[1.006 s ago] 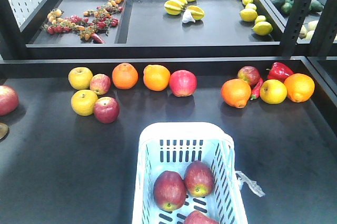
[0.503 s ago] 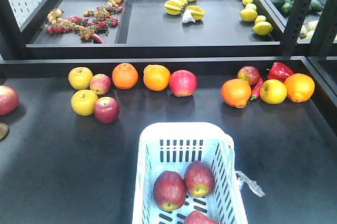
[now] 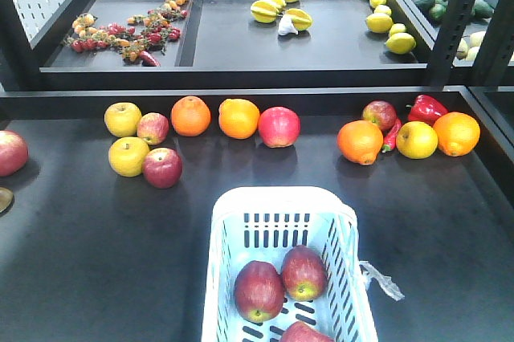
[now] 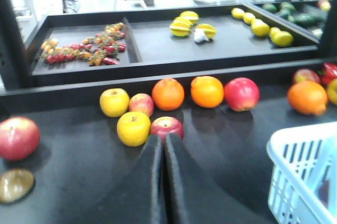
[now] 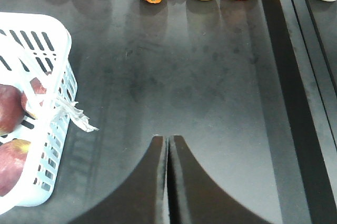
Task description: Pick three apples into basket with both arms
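You are looking at a mock grocery produce stand set up indoors. A dark display shelf (image 3: 96, 278) holds loose oranges (image 3: 190, 116), yellow apples (image 3: 123, 119) and a red pepper (image 3: 428, 107) in a row at 12 o'clock. Behind it a raised black tray (image 3: 241, 45) is split into compartments, with lemons (image 3: 379, 22) at 1 o'clock and small mixed fruit at 11 o'clock. A pale shopping basket (image 3: 281, 201) sits at 6 o'clock. Beyond the shelving, the left wrist view shows a blurred bright room.

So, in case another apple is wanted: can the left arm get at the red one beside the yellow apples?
Probably yes. The red apple lies just beyond the left fingers, which are shut and would need opening; nothing sits between.
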Tool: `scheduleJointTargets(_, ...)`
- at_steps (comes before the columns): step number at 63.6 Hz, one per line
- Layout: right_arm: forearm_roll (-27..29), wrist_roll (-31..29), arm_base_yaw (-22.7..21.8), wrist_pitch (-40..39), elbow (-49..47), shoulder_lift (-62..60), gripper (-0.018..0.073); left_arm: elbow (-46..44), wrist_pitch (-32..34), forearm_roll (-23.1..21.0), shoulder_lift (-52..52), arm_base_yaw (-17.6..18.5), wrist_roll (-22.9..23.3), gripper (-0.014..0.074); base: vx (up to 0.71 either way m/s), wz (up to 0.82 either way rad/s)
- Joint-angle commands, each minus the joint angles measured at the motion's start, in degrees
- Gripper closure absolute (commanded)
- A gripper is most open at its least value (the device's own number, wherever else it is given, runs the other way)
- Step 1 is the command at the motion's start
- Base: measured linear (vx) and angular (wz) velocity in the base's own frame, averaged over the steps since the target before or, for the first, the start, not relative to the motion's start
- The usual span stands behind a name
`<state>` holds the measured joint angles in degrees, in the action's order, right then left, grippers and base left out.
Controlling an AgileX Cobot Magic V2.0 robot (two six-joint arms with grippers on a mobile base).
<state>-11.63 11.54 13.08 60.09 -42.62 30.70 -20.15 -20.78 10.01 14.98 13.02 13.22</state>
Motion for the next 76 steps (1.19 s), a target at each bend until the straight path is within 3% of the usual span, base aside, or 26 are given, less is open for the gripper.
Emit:
scheduleJointTargets(1,-1.4,-0.5,-0.4,-3.3,-1.6,0.3,0.0568,3.4,8.4,-2.7,-2.6,-2.7,0.0,0.0603,0.00,0.00)
scheduleJointTargets(10,-1.4,-0.5,-0.4,-3.3,-1.6,0.3,0.0568,9.9,11.9,-5.7,-7.2,-7.0,-3.8,0.0603,0.00,0.00)
scheduleJointTargets(26,-1.4,-0.5,-0.4,-3.2,-1.6,0.3,0.0568,18.0,14.8,-7.2,-13.9,-11.4,-4.0,0.0603,0.00,0.00)
scheduleJointTargets(44,-1.4,-0.5,-0.4,-3.0,-1.6,0.3,0.0568,22.8,18.6,-8.1,-16.6,-11.8,-3.5,0.0603,0.00,0.00)
scheduleJointTargets(76,-1.4,-0.5,-0.4,-2.1,-1.6,0.3,0.0568,22.8,19.9,-8.1,-16.6,-11.8,-3.5,0.0603,0.00,0.00)
